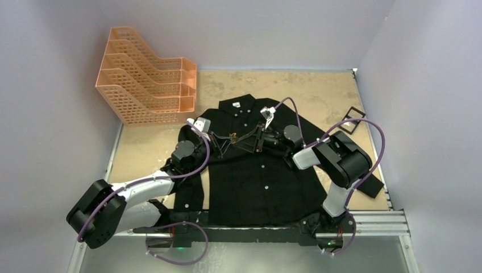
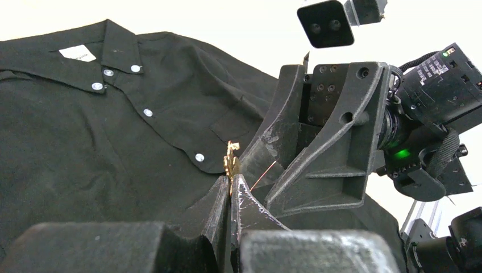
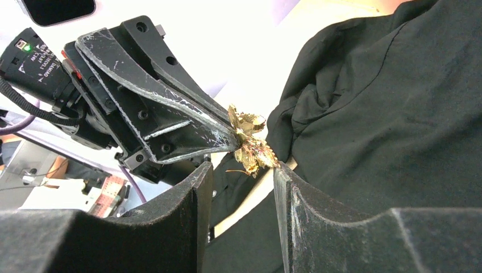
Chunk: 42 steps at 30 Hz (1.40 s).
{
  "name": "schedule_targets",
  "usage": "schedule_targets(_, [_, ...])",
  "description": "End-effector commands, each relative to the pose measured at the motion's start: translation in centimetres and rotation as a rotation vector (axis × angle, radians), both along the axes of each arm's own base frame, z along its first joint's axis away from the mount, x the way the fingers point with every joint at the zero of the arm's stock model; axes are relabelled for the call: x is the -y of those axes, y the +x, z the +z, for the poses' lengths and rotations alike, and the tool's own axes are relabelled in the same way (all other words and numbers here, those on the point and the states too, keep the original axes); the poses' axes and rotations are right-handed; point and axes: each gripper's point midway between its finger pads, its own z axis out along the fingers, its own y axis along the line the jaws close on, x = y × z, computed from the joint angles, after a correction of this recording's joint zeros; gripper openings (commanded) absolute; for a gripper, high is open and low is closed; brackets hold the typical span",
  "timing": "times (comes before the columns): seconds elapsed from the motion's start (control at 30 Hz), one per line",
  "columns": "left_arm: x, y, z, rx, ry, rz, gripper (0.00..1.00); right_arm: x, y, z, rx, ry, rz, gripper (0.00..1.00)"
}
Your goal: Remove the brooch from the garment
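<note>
The garment [image 1: 256,176] is a black button-up shirt lying flat on the table; its white neck label [image 2: 78,53] and white buttons show in the left wrist view [image 2: 68,148]. The brooch [image 2: 231,158] is a small gold leaf. My left gripper [image 2: 233,181] is shut on its lower edge and holds it over the shirt front. In the right wrist view the brooch [image 3: 250,145] sits at the left gripper's tip, just above my right gripper [image 3: 241,173], which is open, with the leaf touching its right finger [image 3: 284,187]. In the top view both grippers meet at the brooch [image 1: 233,136].
An orange file rack [image 1: 150,85] stands at the back left. A small black square frame [image 1: 351,120] lies at the right of the shirt. An aluminium rail [image 1: 375,222] runs along the front edge. Grey walls enclose the table.
</note>
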Motion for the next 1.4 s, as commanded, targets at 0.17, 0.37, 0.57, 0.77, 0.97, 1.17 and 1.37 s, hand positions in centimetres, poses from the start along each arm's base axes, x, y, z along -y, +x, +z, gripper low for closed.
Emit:
schedule_targets(0.17, [0.5, -1.6, 0.2, -0.028, -0.063, -0.062, 0.00, -0.2, -0.1, 2.2, 0.062, 0.030, 0.016, 0.46])
schedule_targets(0.37, [-0.6, -0.7, -0.8, -0.139, -0.128, 0.048, 0.00, 0.0, 0.6, 1.9, 0.052, -0.032, -0.030, 0.46])
schedule_targets(0.57, [-1.0, 0.0, -2.0, -0.267, -0.233, 0.134, 0.00, 0.8, 1.9, 1.9, 0.074, -0.146, -0.112, 0.46])
schedule_targets(0.77, [-1.4, 0.3, -2.1, -0.330, -0.337, 0.174, 0.00, 2.6, 2.9, 1.9, 0.065, -0.279, -0.230, 0.49])
schedule_targets(0.97, [-0.8, 0.3, -2.6, -0.416, -0.426, 0.161, 0.00, 3.3, 3.1, 3.6, 0.060, -0.323, -0.269, 0.49])
schedule_targets(1.17, [-0.3, 0.2, -2.8, -0.457, -0.503, 0.129, 0.00, 2.5, 2.4, 3.1, 0.019, -0.427, -0.283, 0.34])
schedule_targets(1.37, [0.3, -0.1, -2.4, -0.457, -0.523, 0.087, 0.00, 1.9, 1.4, 1.5, -0.063, -0.480, -0.285, 0.19])
